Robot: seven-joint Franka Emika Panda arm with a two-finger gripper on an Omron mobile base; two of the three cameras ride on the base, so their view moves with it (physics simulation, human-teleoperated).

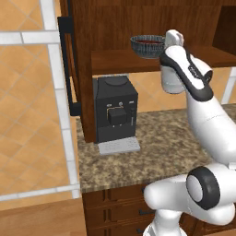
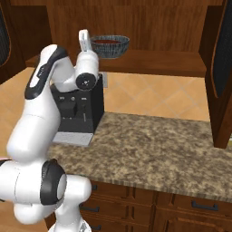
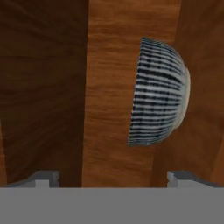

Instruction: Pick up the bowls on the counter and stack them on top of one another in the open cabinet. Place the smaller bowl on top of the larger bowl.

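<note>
The larger bowl, dark grey and ribbed, stands on the plank shelf of the open cabinet. Inside it sits the smaller bowl, reddish-brown, with just its rim and inside showing. From the right base view the same stack appears as the larger bowl with the smaller bowl nested in it. My gripper is open, its tips wide apart and holding nothing. It is drawn back a little from the larger bowl's ribbed wall. The hand hovers just in front of the stack.
A black coffee machine stands on the speckled counter under the shelf. The cabinet door with its long black handle hangs open at the left. Another door stands at the right. Drawers lie below the counter.
</note>
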